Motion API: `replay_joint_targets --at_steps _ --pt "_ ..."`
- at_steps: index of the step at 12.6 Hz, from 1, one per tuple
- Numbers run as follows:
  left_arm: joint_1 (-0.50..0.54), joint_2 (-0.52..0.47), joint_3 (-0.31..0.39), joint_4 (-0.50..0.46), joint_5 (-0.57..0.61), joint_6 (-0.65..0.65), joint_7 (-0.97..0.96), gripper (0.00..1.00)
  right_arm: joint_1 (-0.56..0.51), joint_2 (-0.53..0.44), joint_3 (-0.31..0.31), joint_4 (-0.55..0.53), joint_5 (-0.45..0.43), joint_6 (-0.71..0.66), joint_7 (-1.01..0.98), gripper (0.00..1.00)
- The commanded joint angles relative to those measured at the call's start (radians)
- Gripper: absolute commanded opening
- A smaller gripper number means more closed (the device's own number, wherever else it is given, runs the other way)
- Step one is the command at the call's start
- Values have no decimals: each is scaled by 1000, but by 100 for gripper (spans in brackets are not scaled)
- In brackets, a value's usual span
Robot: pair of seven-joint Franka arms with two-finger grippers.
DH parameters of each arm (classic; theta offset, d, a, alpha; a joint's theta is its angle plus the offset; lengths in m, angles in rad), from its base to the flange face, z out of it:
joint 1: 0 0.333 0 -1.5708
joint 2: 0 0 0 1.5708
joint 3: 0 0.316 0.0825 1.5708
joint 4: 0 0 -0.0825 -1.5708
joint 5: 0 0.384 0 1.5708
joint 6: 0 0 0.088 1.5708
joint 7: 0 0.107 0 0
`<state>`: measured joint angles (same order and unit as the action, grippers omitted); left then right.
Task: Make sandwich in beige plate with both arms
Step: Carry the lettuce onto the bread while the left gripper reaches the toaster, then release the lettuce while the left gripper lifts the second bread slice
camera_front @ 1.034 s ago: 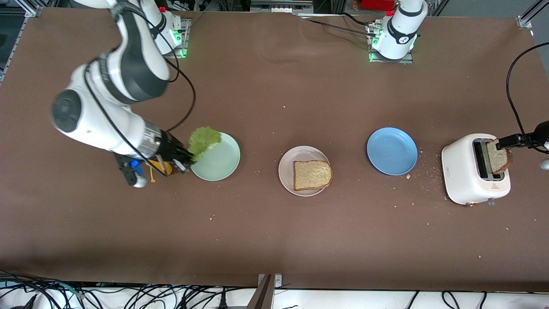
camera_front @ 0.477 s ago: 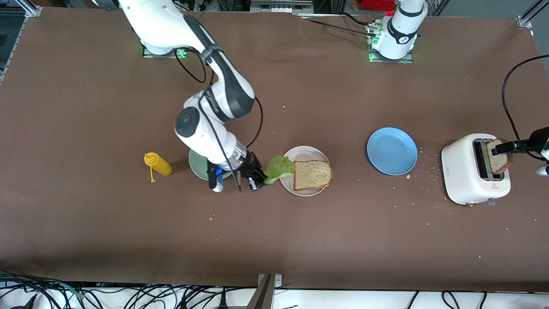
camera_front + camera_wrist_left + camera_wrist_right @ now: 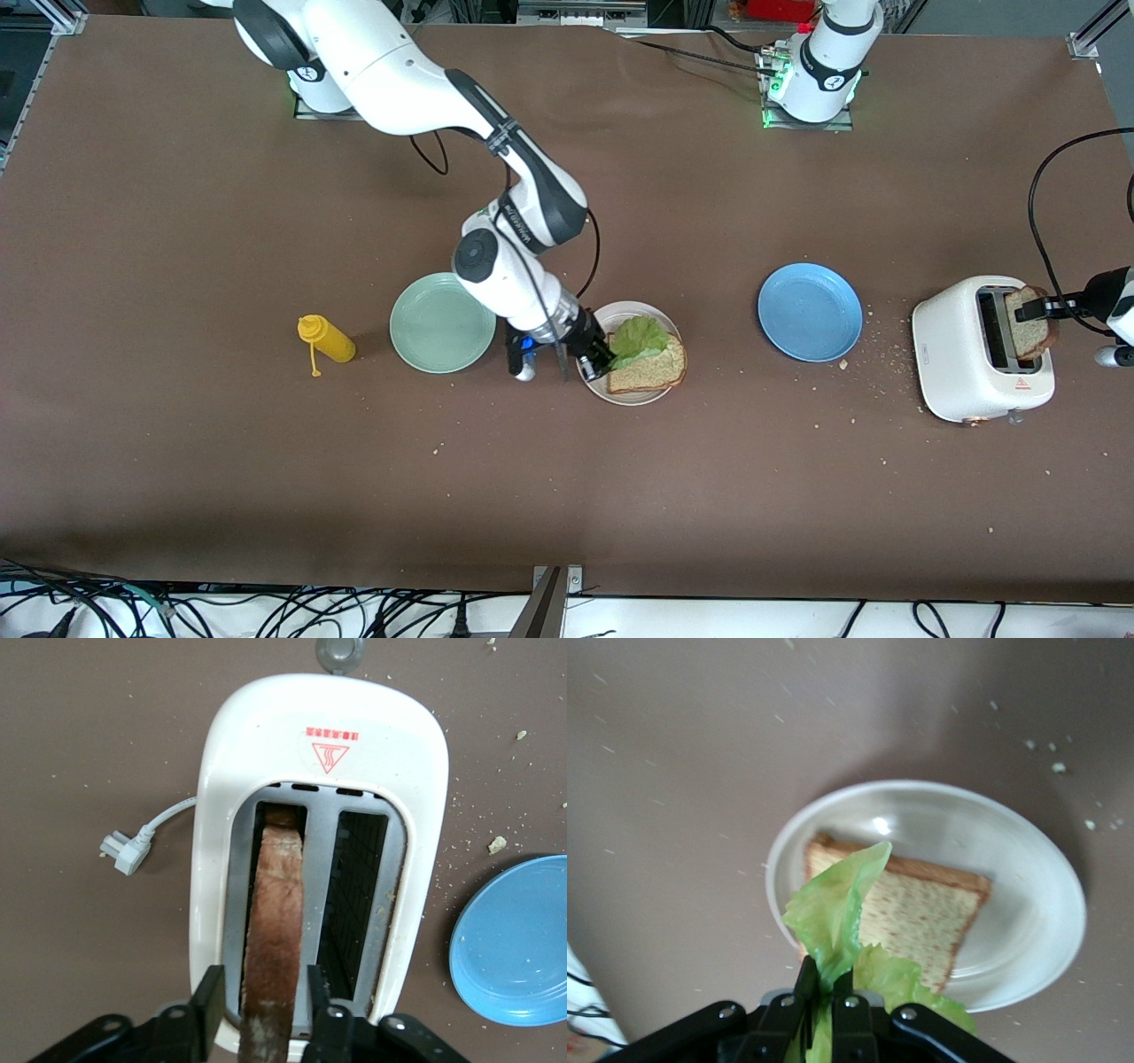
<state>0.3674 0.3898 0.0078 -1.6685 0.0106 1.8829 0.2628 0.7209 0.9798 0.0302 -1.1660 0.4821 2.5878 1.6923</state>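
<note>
1. Three round plates sit in a row on the crumb-strewn brown surface point(image 3: 567, 478): mint-green plate point(image 3: 442, 322), beige plate point(image 3: 631, 394), blue plate point(image 3: 810, 311). A yellow squeeze bottle point(image 3: 326, 338) lies near the mint-green plate.
2. Left wrist view: left gripper point(image 3: 258, 1005) fingers straddle a crusty toast slice point(image 3: 273, 930) standing in the glossy white toaster point(image 3: 323, 753) (its plug lies loose).
3. Right wrist view: right gripper point(image 3: 821, 992) fingers pinch ruffled lettuce point(image 3: 837, 904) over speckled square toast point(image 3: 917, 908) on the beige plate.
</note>
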Motion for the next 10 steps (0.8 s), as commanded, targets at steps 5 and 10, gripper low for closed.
replay_joint_targets --at_steps 5,10 --pt "7 -14 -15 238 2 -234 29 0 25 45 -21 46 -149 -5 20 0" --pt "-63 -14 -25 381 -15 -416 26 0 26 60 -30 52 -140 69 59 0"
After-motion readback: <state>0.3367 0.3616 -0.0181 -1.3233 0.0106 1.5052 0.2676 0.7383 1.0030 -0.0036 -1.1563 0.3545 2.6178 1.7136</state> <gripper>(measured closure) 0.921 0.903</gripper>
